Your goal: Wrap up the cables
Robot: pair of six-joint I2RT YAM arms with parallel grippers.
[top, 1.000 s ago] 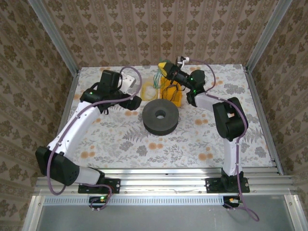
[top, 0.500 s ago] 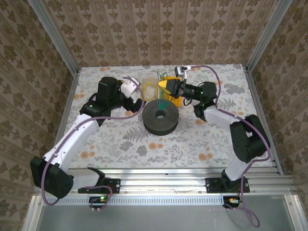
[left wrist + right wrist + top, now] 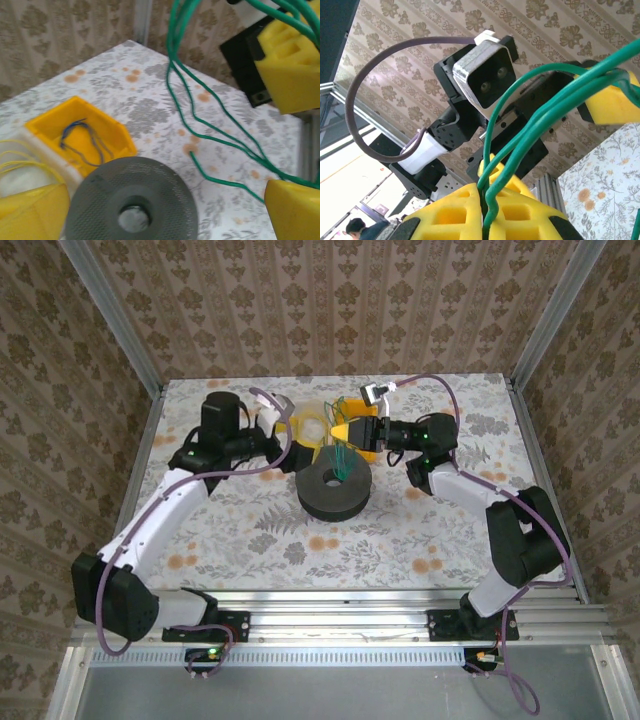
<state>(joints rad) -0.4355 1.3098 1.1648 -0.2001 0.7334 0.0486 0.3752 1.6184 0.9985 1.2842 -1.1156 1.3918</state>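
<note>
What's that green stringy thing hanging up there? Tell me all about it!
The green cable is a thin, bendy, bright green wire looped into several loose strands. The right tool is shut on it, pinching the bunch between its yellow fingers. From there the strands hang down in wavy curves above the black spool and the flowery table. I cannot tell whether the ends touch the spool.

White links and black joint housings on left arm [image 3: 160, 510] and right arm [image 3: 463, 487]; purple cords [image 3: 432, 379] trail alongside; left claw [image 3: 165, 192] and right claw [image 3: 482, 212] have blocky yellow fingers [image 3: 295, 212].
</note>
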